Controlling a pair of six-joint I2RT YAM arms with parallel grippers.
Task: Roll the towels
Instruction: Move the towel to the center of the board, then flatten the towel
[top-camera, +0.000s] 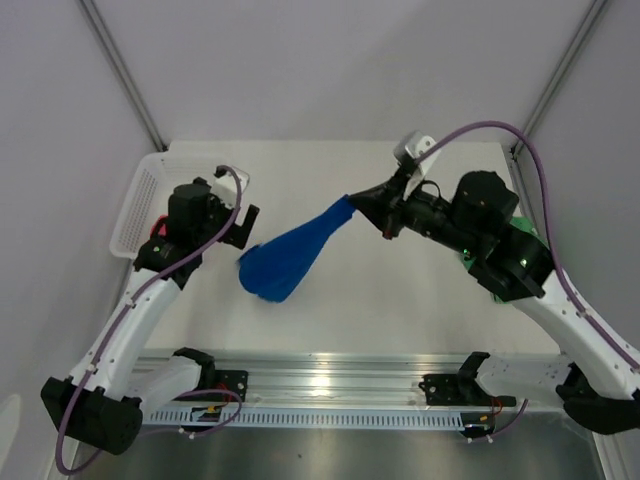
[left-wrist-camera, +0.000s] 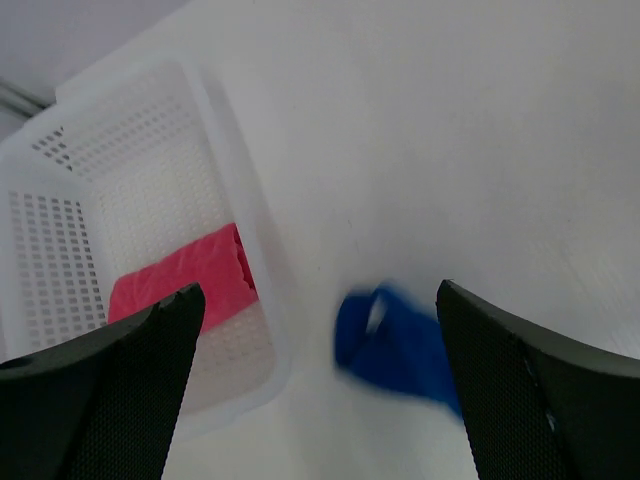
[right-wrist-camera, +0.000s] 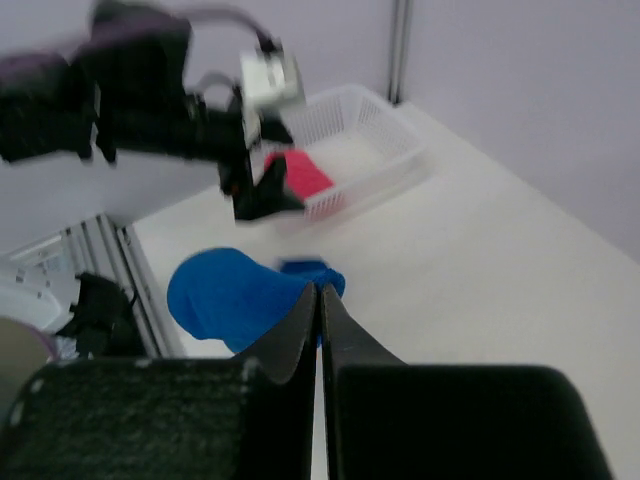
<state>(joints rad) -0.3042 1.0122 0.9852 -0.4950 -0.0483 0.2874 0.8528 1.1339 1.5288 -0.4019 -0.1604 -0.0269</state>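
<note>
The blue towel (top-camera: 290, 255) hangs stretched from my right gripper (top-camera: 352, 205), which is shut on one corner; its lower end droops near the table at centre left. The right wrist view shows the jaws (right-wrist-camera: 320, 290) pinched on the blue towel (right-wrist-camera: 225, 295). My left gripper (top-camera: 241, 228) stands open beside the towel's lower end, with nothing held. From the left wrist, the blue towel (left-wrist-camera: 400, 345) lies blurred between the wide-apart fingers (left-wrist-camera: 318, 300). A rolled pink towel (left-wrist-camera: 185, 275) lies in the basket. A green towel (top-camera: 522, 226) peeks out from under my right arm.
The white mesh basket (top-camera: 142, 195) stands at the table's left edge, just behind my left arm. Metal frame posts rise at both back corners. An aluminium rail (top-camera: 330, 385) runs along the near edge between the arm bases.
</note>
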